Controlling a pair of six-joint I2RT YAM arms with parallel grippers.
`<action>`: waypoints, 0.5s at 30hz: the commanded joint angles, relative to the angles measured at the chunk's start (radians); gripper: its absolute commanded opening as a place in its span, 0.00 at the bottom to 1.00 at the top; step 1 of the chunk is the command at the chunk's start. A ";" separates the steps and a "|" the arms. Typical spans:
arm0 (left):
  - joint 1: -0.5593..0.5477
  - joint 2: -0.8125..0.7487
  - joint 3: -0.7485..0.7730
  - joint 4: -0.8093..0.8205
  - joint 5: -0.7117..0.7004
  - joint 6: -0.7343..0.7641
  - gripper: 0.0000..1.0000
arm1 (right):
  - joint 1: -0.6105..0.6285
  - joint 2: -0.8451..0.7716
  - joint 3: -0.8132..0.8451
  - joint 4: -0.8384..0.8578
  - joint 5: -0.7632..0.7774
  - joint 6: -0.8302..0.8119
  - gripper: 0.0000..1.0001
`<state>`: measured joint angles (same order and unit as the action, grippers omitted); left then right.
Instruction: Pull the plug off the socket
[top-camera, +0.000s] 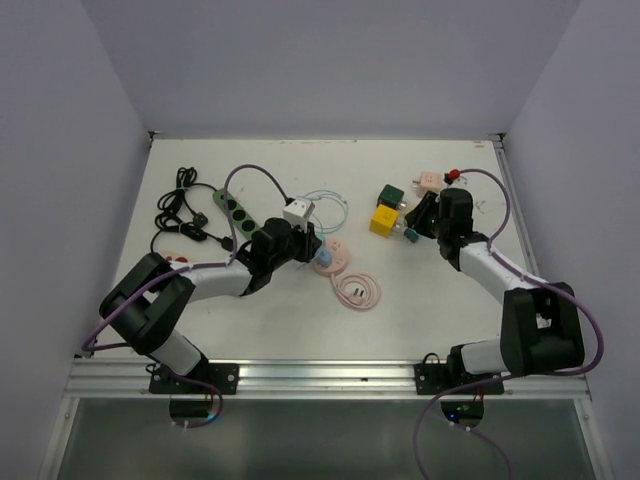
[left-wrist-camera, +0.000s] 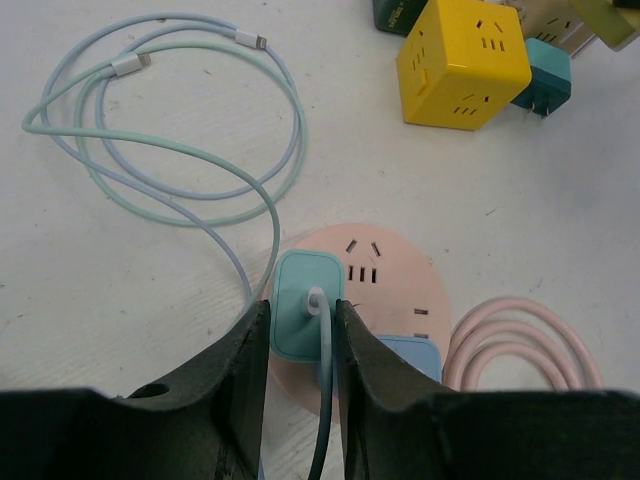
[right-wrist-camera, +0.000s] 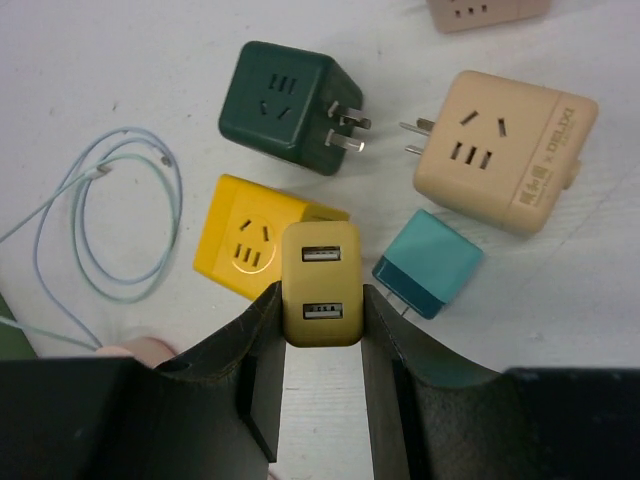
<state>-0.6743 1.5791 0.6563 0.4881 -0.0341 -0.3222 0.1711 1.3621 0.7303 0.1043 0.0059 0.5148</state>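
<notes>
Left end effector (left-wrist-camera: 303, 318) clamped on the mint-green square plastic plug (left-wrist-camera: 300, 280), one dark finger on each side. Plug sits seated in the round pale-pink plastic socket (left-wrist-camera: 400, 285), near its left edge, with a cable leaving its top face. Light-blue plug (left-wrist-camera: 410, 355) is in the same socket, just beside the mint one. Coiled pink cord (left-wrist-camera: 520, 340) lies right of the socket on the white surface (left-wrist-camera: 130, 300); looped pale blue and green cables (left-wrist-camera: 130, 66) up and left. Right end effector (right-wrist-camera: 320, 300), well apart, closed on an olive-yellow two-port USB charger block (right-wrist-camera: 320, 262). Block overlaps a yellow cube socket (right-wrist-camera: 235, 245); contact cannot be told. Dark green cube adapter (right-wrist-camera: 285, 105), beige cube adapter (right-wrist-camera: 500, 150) and small teal plug (right-wrist-camera: 430, 265) lie close around.
</notes>
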 joint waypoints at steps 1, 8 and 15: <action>0.012 0.019 -0.053 -0.200 -0.043 0.031 0.31 | -0.050 0.061 0.038 -0.005 -0.067 0.097 0.13; 0.012 0.015 -0.052 -0.204 -0.047 0.031 0.36 | -0.093 0.193 0.103 0.026 -0.127 0.111 0.26; 0.010 0.010 -0.053 -0.204 -0.055 0.032 0.42 | -0.102 0.232 0.144 0.018 -0.164 0.103 0.51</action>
<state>-0.6739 1.5696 0.6495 0.4770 -0.0498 -0.3218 0.0761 1.5848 0.8207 0.1013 -0.1200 0.6132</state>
